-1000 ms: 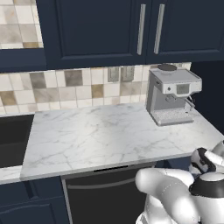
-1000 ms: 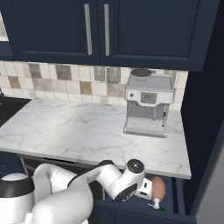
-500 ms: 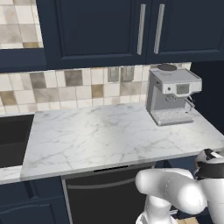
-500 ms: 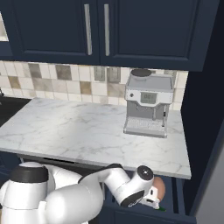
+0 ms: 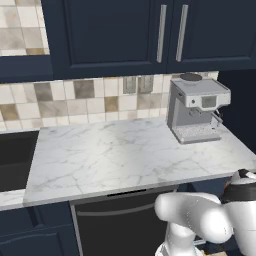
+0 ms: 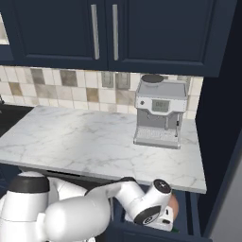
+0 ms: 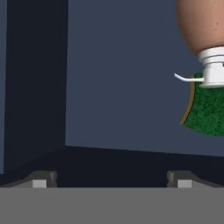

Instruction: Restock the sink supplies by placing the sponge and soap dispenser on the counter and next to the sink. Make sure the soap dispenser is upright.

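Gripper now sunk deeper into the open drawer under the counter, fingers spread wide and empty, soap dispenser lying beside the sponge off to one side of the gripper, so neither yet grasped.

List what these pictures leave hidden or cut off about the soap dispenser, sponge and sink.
- Soap dispenser: hand view's top-right edge crops its body; in the right base view the arm's wrist hides all but a sliver.
- Sponge: cut by the hand view's right edge, partly behind the pump.
- Sink: cropped by the left base view's left edge; no drain visible.
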